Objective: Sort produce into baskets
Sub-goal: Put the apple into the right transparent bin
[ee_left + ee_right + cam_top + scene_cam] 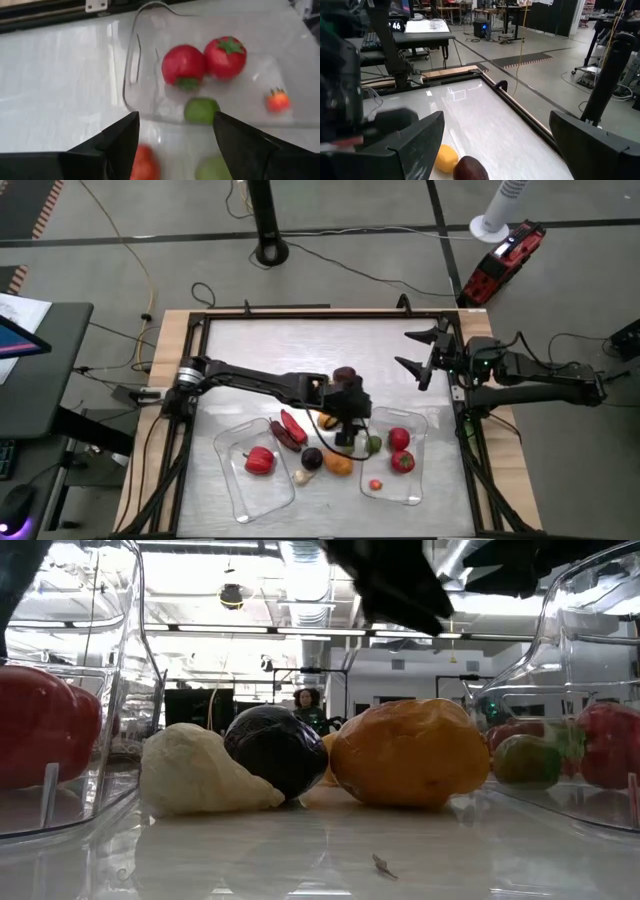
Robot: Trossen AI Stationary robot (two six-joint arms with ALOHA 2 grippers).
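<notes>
White tabletop (300, 350) inside a wooden frame, cables trailing over the grey floor beyond it, and in the low view a person (306, 700) stands far back in the workshop. Two clear baskets sit toward the six o'clock edge. In the left basket (232, 480), a red pepper (259, 461) rests, with two long chillies, one red and one dark red, lying on the table just outside its two o'clock corner. In the right basket (415, 480), two red tomatoes (400, 450) sit together, a tiny red-orange piece (376, 485) at its seven o'clock end and a green piece (373, 445) at its nine o'clock wall.

Between the baskets, loose on the table: a dark purple piece (312, 459), an orange piece (339, 466) just at its four o'clock, and the pale garlic (301, 476) at its seven o'clock. The low view has those three bunched close, garlic against purple.

Left gripper (350, 430) hangs over the gap at the right basket's nine o'clock edge, fingers apart, nothing between them; its wrist view looks down on a green piece (201, 110) inside the basket wall, between the finger tips. Another dark piece (346, 374) lies at twelve o'clock from that gripper.

Right gripper (420, 355) waits at the table's two o'clock side, fingers spread wide, holding nothing.
</notes>
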